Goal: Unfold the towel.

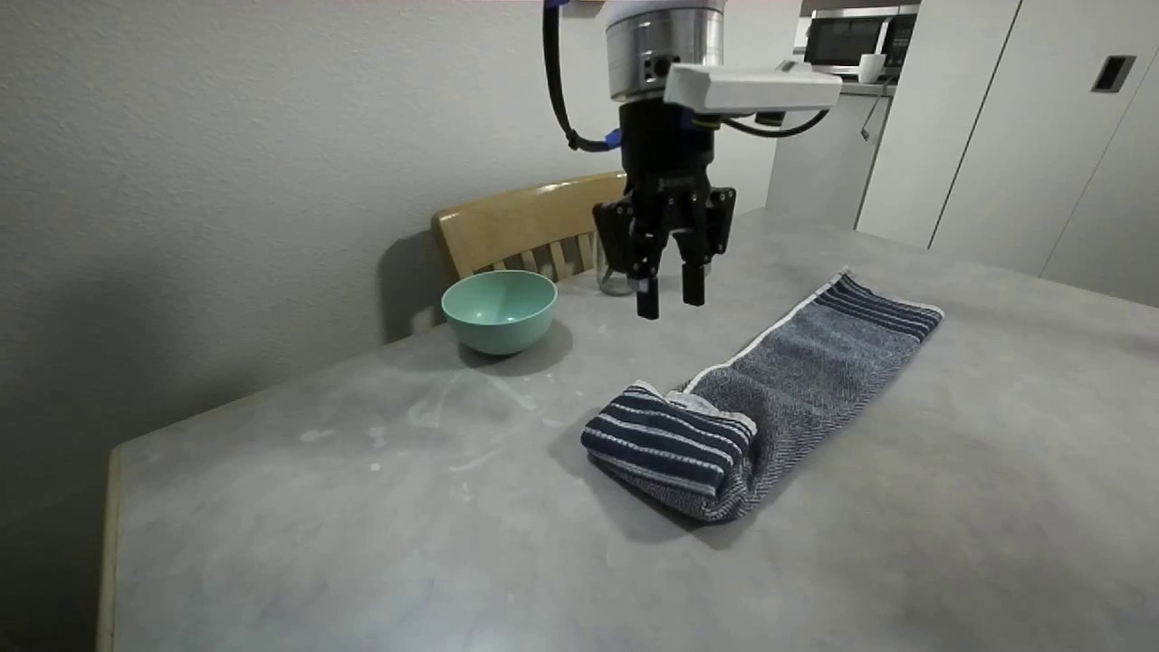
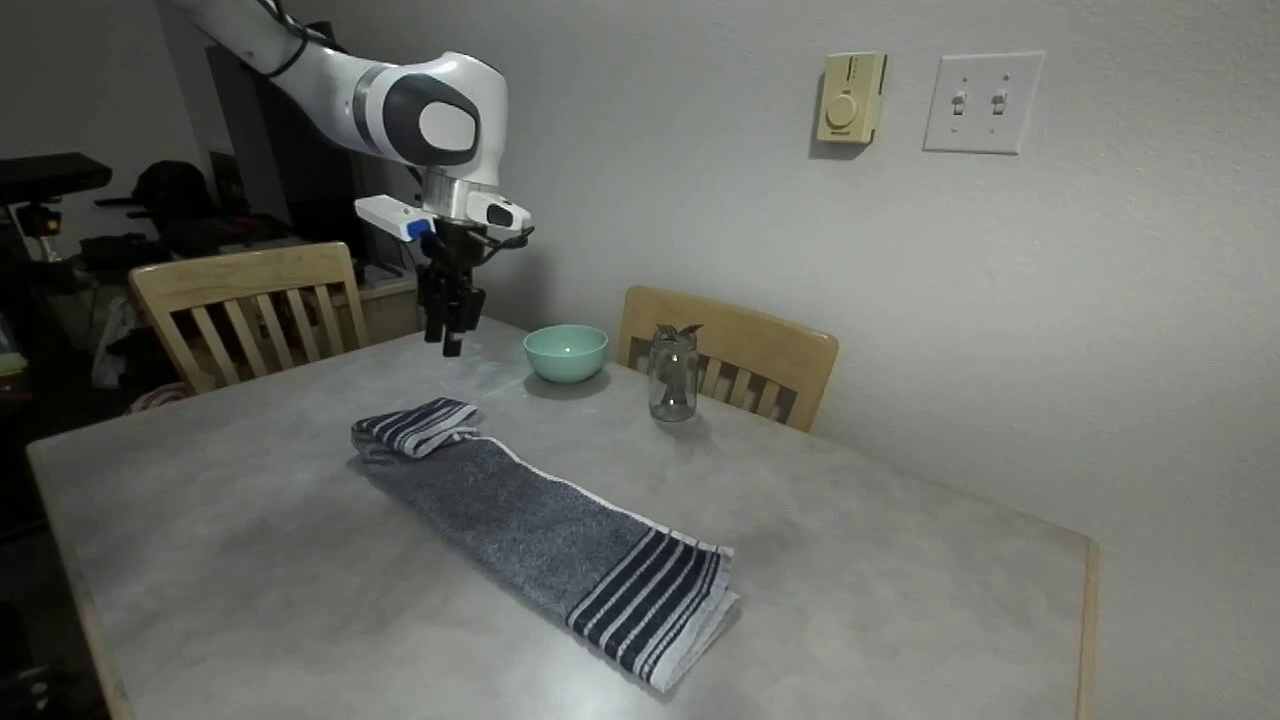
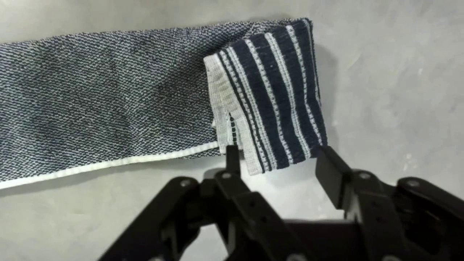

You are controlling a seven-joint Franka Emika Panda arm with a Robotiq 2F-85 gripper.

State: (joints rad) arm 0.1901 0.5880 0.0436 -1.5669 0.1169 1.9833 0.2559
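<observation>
Arm (image 2: 325,95) was glossy wht, rounded | gry band (image 2: 366,105) circled it | dk-gry patch (image 2: 404,108) framed wht oval (image 2: 447,127) | wrist collar (image 1: 665,52) was silver | blk cable (image 1: 555,72) had blue bit (image 1: 614,139) | housing (image 1: 753,91) was wht, boxy | gripper (image 1: 671,295) was blk, jointed, w/ rnd screws (image 3: 226,175) + blocky fingertips (image 3: 232,158)

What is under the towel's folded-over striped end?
More of the same towel, its grey part, shows beneath the folded-over striped end in an exterior view. How the layers lie further in cannot be seen, because that end covers them.
</observation>
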